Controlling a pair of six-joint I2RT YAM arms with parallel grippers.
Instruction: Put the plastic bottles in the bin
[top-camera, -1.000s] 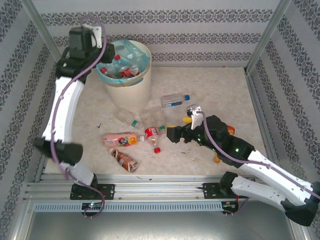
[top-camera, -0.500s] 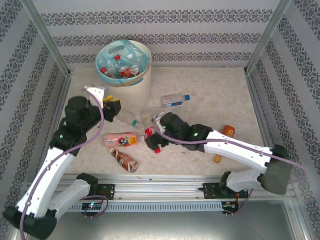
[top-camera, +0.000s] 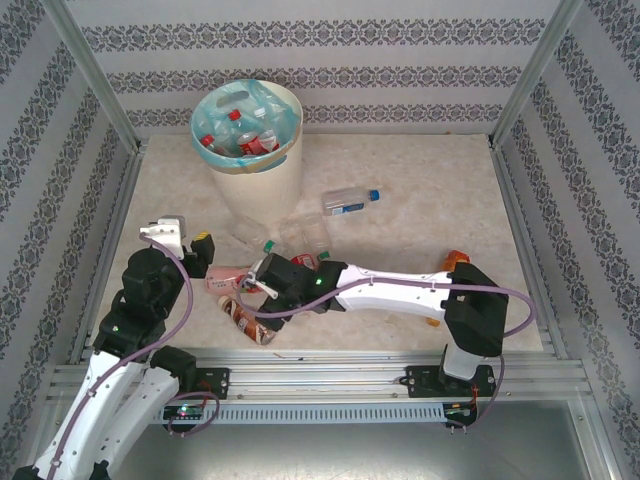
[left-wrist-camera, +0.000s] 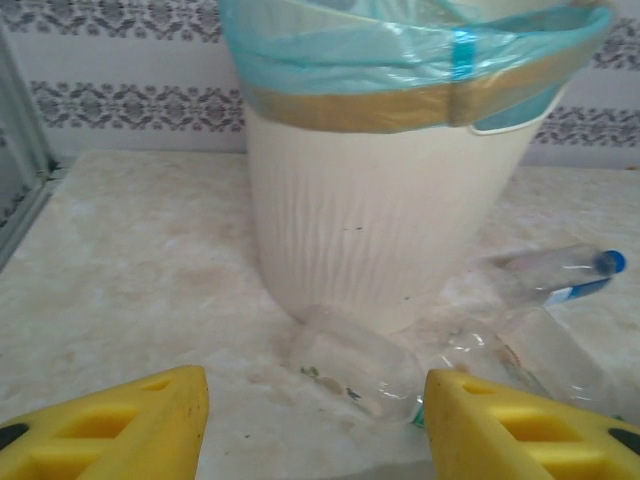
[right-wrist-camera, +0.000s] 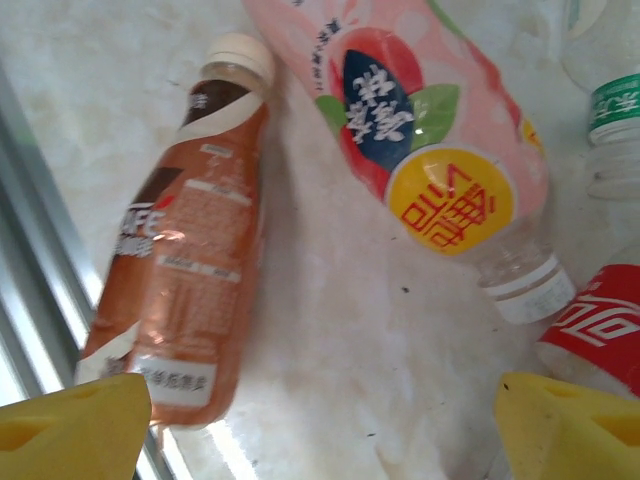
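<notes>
Bin (left-wrist-camera: 380, 230), cream, ribbed, turquoise-lined

From the top external camera: looks steeply down from above and behind the arm bases, facing the far wall, distant enough to take in the whole desk (top-camera: 430, 190). From the left wrist: sits low over the desk, faces roughly level toward the bin (left-wrist-camera: 380, 230) at close range, past the left tool (left-wrist-camera: 315, 425); shares the bin and the blue-capped bottle (left-wrist-camera: 565, 272) with the overhead view. From the right wrist: points nearly straight down past the right tool (right-wrist-camera: 320, 430), very close; shares the brown-labelled bottle (right-wrist-camera: 190, 290) and pink-labelled bottle (right-wrist-camera: 420, 130) with the overhead view.
</notes>
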